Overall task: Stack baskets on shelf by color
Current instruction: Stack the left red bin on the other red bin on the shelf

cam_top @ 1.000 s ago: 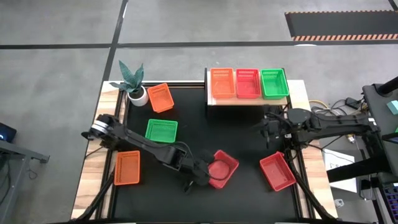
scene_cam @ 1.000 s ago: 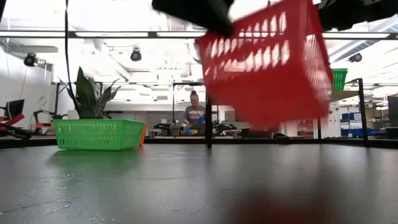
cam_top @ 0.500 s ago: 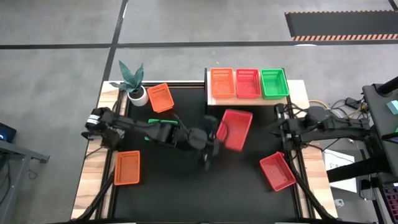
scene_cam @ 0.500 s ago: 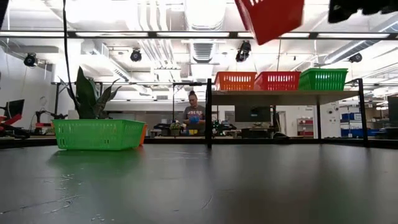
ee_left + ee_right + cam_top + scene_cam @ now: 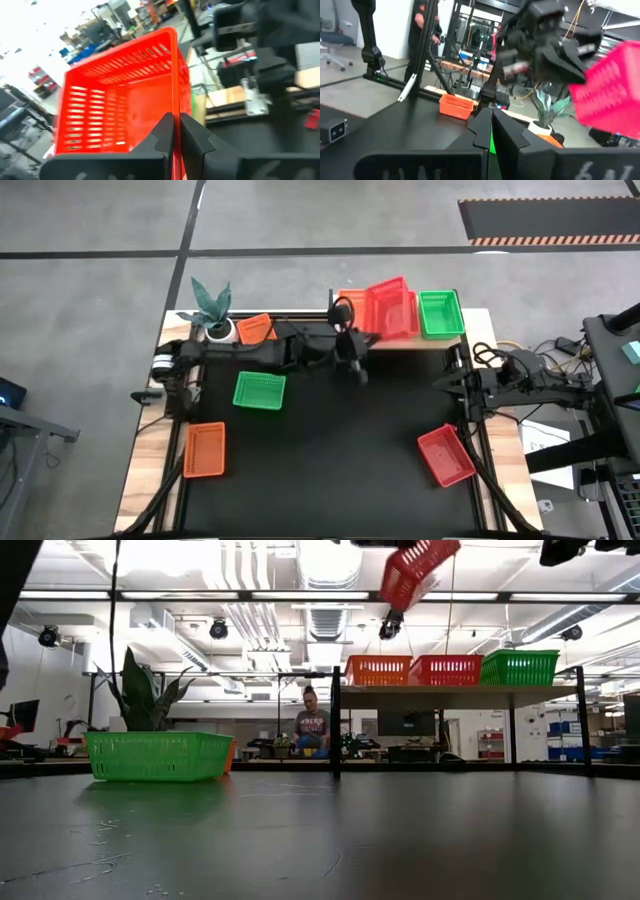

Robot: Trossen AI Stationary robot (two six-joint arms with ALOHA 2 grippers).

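My left gripper (image 5: 175, 125) is shut on a red basket (image 5: 390, 305) and holds it tilted in the air above the shelf (image 5: 400, 343), over the red basket standing there (image 5: 445, 670). An orange basket (image 5: 378, 670) and a green basket (image 5: 440, 313) stand on the board on either side of it. On the tabletop rest an orange basket (image 5: 255, 330) by the plant pot, a green one (image 5: 260, 390), an orange one (image 5: 205, 448) and a red one (image 5: 445, 455). My right gripper (image 5: 450, 383) waits shut at the table's right edge. My left gripper pinches the rim of one side wall (image 5: 175, 95) of the red basket, with one finger inside the basket and one outside. The fingers reach it from the table's left side. The basket is lifted clear, tilted, high above the shelf (image 5: 418, 570).
A white pot with a green plant (image 5: 215, 315) stands at the far left corner. The black tabletop (image 5: 350, 440) lies open between the scattered baskets. A person (image 5: 312, 725) stands in the room beyond the table. Cables and gear lie off the right edge.
My left gripper has carried the red basket from low over the table's near middle up and toward the far edge, until it hangs above the shelf; the basket has turned and tipped on the way. My right arm has drawn back slightly toward the right edge.
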